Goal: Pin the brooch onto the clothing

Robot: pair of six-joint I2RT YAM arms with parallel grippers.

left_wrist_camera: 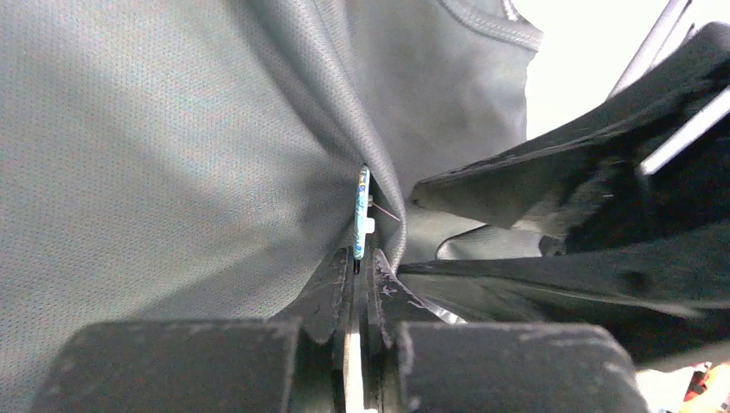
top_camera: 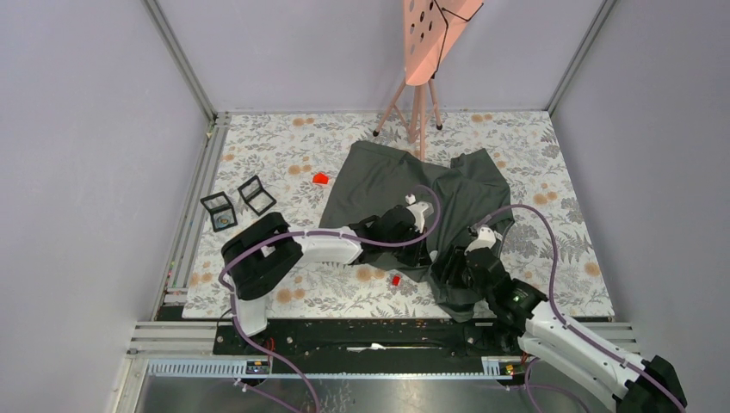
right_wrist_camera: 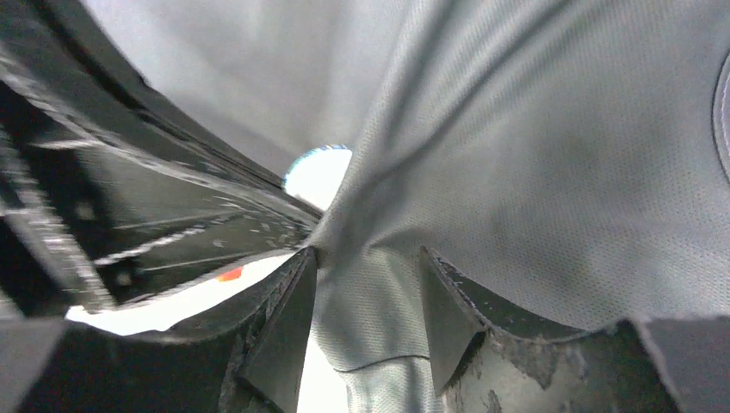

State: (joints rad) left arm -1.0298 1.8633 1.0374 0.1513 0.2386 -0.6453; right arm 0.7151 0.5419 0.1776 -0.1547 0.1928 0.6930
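Your left gripper [left_wrist_camera: 360,280] is pinched tight on the brooch [left_wrist_camera: 361,215], held edge-on right against a fold of the clothing [top_camera: 413,185]; your right gripper [right_wrist_camera: 366,310] sits partly spread with a ridge of that grey fabric bunched between its fingers, though whether it's really clamping is hard to tell; the shirt's crumpled mid-table on the floral cloth [top_camera: 284,146], both arms meeting at its near edge.

Both arms are showing white link shells with black joint housings and purple cables looping along them. Left gripper [left_wrist_camera: 360,284] and right gripper [right_wrist_camera: 366,323] fingers are looking black, scuffed, possibly rubber-padded; blur is limiting detail.
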